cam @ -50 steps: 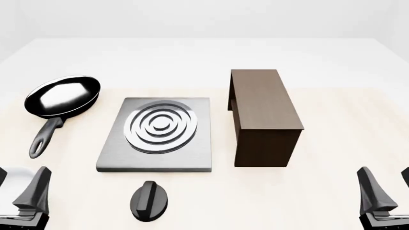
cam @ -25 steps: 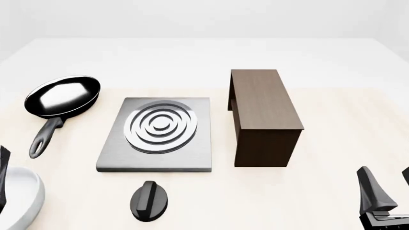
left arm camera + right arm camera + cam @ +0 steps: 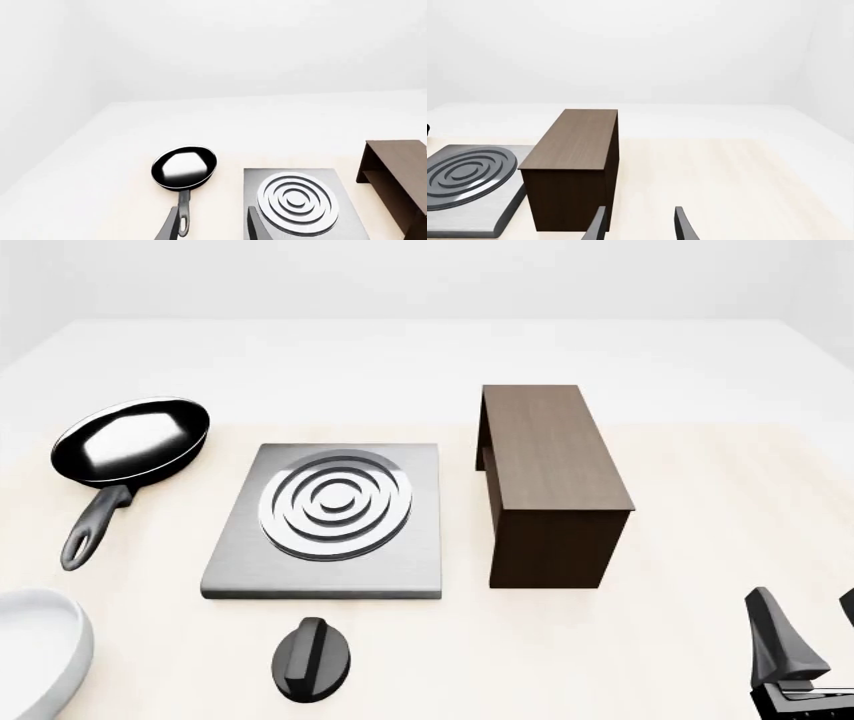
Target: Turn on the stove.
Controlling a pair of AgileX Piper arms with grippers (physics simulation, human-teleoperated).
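The stove (image 3: 327,540) is a flat grey metal slab with raised silver rings, in the middle of the table. Its separate black ridged knob (image 3: 312,660) lies just in front of the slab. In the front view the left arm is out of sight, and a white plate shows at the bottom left, left of the knob. The left wrist view shows the left gripper (image 3: 212,230) open and empty, with the stove (image 3: 300,200) ahead. My right gripper (image 3: 811,640) is open and empty at the bottom right. It also shows in the right wrist view (image 3: 639,227). The knob is out of both wrist views.
A black frying pan (image 3: 131,445) lies left of the stove, handle toward me. A tall brown wooden box (image 3: 551,485) stands right of the stove, between it and the right gripper. The box also shows in the right wrist view (image 3: 577,165).
The left gripper's dark fingers have left the front view's bottom left corner, and the white plate there now shows uncovered. The right arm has barely moved.
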